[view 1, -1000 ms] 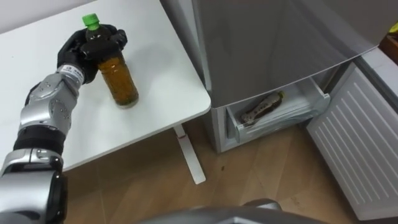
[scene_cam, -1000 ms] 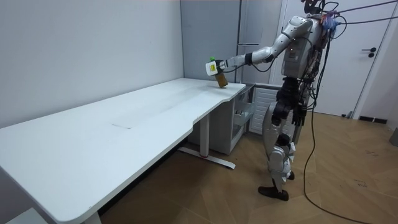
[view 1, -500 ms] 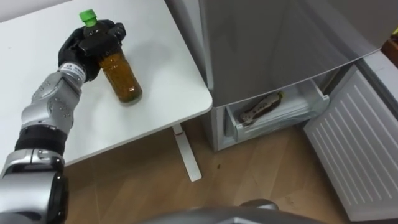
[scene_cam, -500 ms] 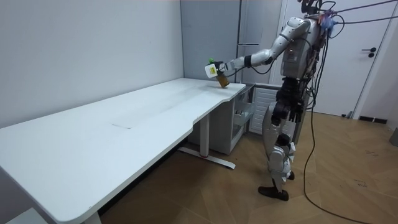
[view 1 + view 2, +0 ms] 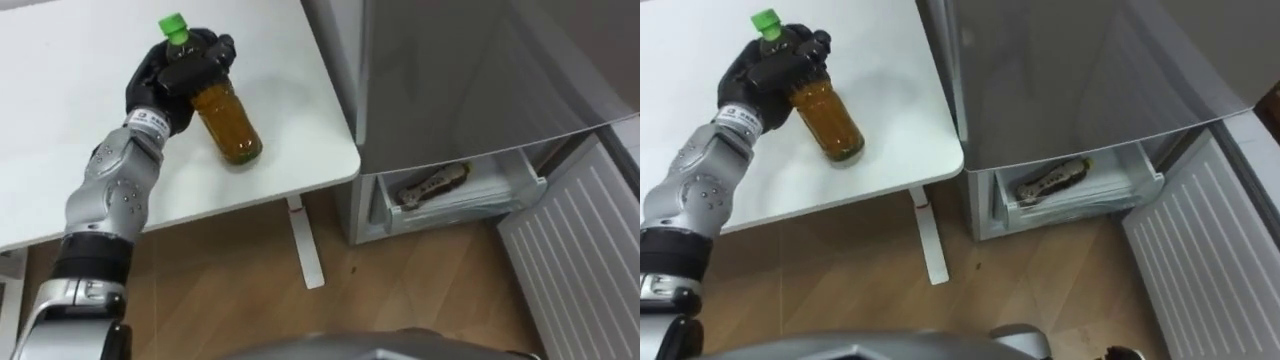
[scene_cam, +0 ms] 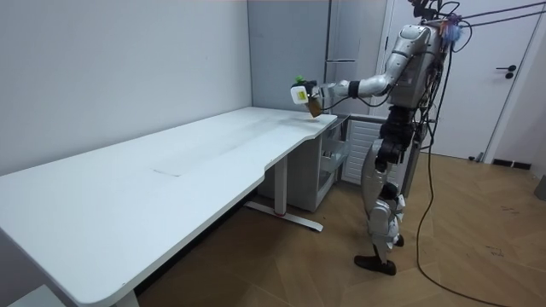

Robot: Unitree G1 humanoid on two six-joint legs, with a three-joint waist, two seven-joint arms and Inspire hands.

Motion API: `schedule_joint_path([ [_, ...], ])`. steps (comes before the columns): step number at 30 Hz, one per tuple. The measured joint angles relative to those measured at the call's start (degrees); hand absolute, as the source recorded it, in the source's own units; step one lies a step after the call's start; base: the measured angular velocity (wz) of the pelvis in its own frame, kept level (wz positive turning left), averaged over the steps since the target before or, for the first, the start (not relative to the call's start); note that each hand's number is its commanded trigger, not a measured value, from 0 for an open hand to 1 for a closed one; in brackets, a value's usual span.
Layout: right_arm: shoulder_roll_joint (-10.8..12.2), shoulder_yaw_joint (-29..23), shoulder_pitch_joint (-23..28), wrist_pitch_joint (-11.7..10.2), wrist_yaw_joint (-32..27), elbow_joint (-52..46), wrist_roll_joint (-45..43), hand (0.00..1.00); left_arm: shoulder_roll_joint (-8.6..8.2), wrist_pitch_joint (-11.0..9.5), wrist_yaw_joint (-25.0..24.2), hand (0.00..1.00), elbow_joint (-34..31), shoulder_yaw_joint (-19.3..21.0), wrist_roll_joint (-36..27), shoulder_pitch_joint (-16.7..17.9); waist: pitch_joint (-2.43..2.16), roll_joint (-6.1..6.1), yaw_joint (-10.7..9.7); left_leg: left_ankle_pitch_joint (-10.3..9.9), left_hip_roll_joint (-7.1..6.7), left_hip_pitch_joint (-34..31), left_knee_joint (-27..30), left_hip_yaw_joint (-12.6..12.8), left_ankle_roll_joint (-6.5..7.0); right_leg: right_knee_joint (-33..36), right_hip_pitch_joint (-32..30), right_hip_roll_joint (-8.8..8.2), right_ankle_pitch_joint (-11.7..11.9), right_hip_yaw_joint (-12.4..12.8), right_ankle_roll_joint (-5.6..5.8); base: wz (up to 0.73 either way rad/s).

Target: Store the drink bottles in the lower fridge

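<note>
The left hand (image 5: 180, 72) is carrying the bottle (image 5: 230, 125) higher and nearer the fridge (image 5: 470, 70) than a second ago (in the room view it is hanging clear of the table (image 5: 60, 120)). The arm is reaching forward over the table corner, with the fingers clamping around the bottle's neck under the green cap and the bottle tilting.
</note>
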Motion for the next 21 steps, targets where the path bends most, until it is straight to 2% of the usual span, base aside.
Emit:
schedule_joint_path([
  [2, 0.1, 1.1, 0.1, 0.0, 0.1, -0.8, 0.0, 0.00, -0.68, 0.0, 0.0, 1.00, -3.3, 0.2, 0.0, 1.0, 0.07, -0.11, 0.7, 0.0, -0.04, -0.1, 0.0, -0.3, -0.04, -0.1, 0.3, -0.07, 0.0, -0.6, 0.00, 0.13],
  [6, 1.0, 2.0, -0.2, -0.3, 0.3, -3.3, 0.1, 0.00, -1.60, 0.0, -0.6, 1.00, -13.9, 0.3, 0.0, 5.9, 0.26, -0.71, 2.2, 0.4, -0.25, -1.0, -0.1, -0.9, -0.04, -0.9, 0.3, -0.23, 0.1, -1.9, -0.13, 0.10],
  [8, 1.0, 2.2, -0.2, -0.8, 0.1, -4.2, 1.4, 0.00, -1.77, 0.0, -1.0, 1.00, -15.8, 0.1, -1.3, 7.0, 0.28, -0.74, 3.1, 0.4, -0.27, -1.2, 0.1, -1.2, -0.05, -1.0, 0.3, -0.24, 0.1, -2.1, -0.14, 0.12],
  [10, 1.0, 3.2, -0.3, -1.3, -0.3, -5.0, 4.5, 0.00, -1.93, 0.0, -1.0, 1.00, -16.0, -0.2, -2.8, 7.2, 0.29, -0.85, 3.4, 0.5, -0.44, -1.8, 0.3, -2.3, -0.03, -1.0, 0.4, -0.38, 0.1, -3.2, -0.13, 0.26],
  [13, 1.0, 5.2, -1.5, -1.3, -0.2, -5.5, 4.8, 0.00, -2.16, 0.1, -1.1, 1.00, -17.3, -0.2, -4.5, 8.1, 0.26, -0.95, 3.6, 0.9, -0.96, -2.7, 0.5, -3.7, 0.12, -1.1, 0.3, -0.78, 0.1, -4.8, -0.13, 0.27],
  [15, 0.6, 6.8, -1.5, -1.2, 0.2, -5.4, 4.6, 0.00, -3.46, 0.1, -1.1, 1.00, -17.7, -0.2, -4.5, 8.1, 0.27, -1.08, 5.1, 0.9, -1.07, -2.7, 0.5, -4.0, 0.14, -1.1, 0.3, -0.87, 0.1, -5.2, -0.13, 0.10],
  [17, 0.6, 7.4, -1.5, -1.2, 0.7, -5.3, 4.6, 0.00, -4.29, 0.1, -1.2, 1.00, -17.8, -0.2, -4.5, 8.3, 0.30, -1.37, 5.8, 0.9, -1.11, -2.7, 0.5, -4.5, 0.14, -1.1, 0.5, -0.88, 0.1, -5.6, -0.13, 0.10],
  [19, 0.5, 8.1, -1.5, -1.2, 1.1, -5.2, 4.6, 0.00, -4.83, 0.1, -1.3, 1.00, -18.0, -0.2, -5.8, 9.5, 0.31, -1.52, 6.2, 0.9, -1.16, -2.6, 0.6, -4.9, 0.14, -1.1, 0.8, -0.90, 0.1, -6.2, -0.13, 0.10],
  [21, 0.6, 9.0, -1.5, -1.1, 1.1, -5.3, 5.0, 0.00, -5.30, 0.1, -1.3, 1.00, -18.6, -0.7, -11.1, 12.6, 0.37, -1.67, 6.3, 0.9, -1.18, -2.5, 0.6, -5.4, 0.13, -1.1, 1.2, -0.89, 0.1, -6.9, -0.13, 0.12],
])
